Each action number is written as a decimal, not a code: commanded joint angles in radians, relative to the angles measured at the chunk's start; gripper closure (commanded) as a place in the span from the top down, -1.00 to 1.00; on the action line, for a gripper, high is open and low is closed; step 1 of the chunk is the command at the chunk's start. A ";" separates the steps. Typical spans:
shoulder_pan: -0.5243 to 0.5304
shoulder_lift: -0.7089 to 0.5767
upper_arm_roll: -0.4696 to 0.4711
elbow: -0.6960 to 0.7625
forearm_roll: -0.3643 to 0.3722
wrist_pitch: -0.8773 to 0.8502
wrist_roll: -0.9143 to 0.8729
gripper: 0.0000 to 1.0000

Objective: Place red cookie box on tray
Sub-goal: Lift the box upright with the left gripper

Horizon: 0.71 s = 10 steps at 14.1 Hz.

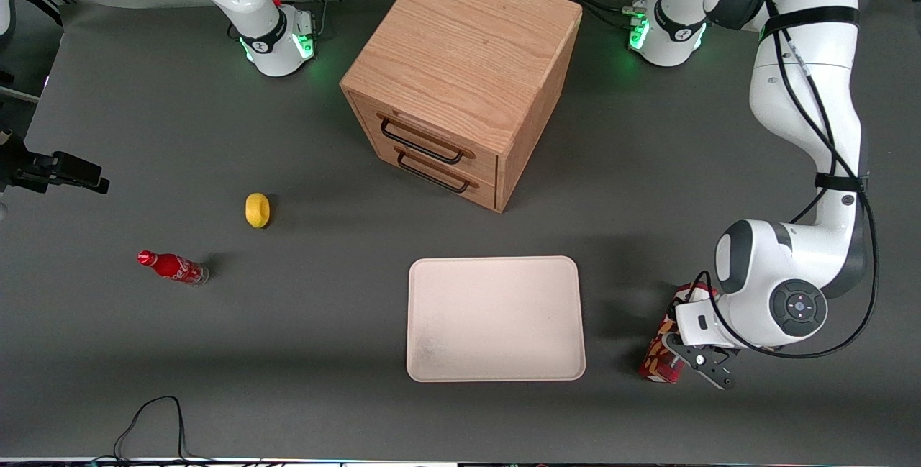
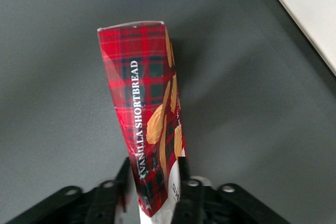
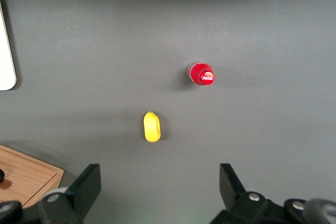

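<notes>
Dark grey table (image 1: 216,352) carries everything; the box (image 2: 147,114) sits near its front edge at the working arm's end, just beside the tray (image 1: 495,319). Tartan red, cookie pictures, likely light and stiff but crushable. Tool (image 2: 153,195) is clamped across one narrow end.

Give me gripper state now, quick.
Left gripper: shut on the red cookie box, beside the tray, toward the working arm's end of the table.
</notes>
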 commanded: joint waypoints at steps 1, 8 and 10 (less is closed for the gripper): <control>-0.001 -0.002 0.001 -0.012 0.007 0.025 -0.013 -1.00; 0.005 -0.097 0.004 0.039 0.008 -0.135 -0.001 -1.00; 0.003 -0.141 0.004 0.111 0.008 -0.275 -0.002 -1.00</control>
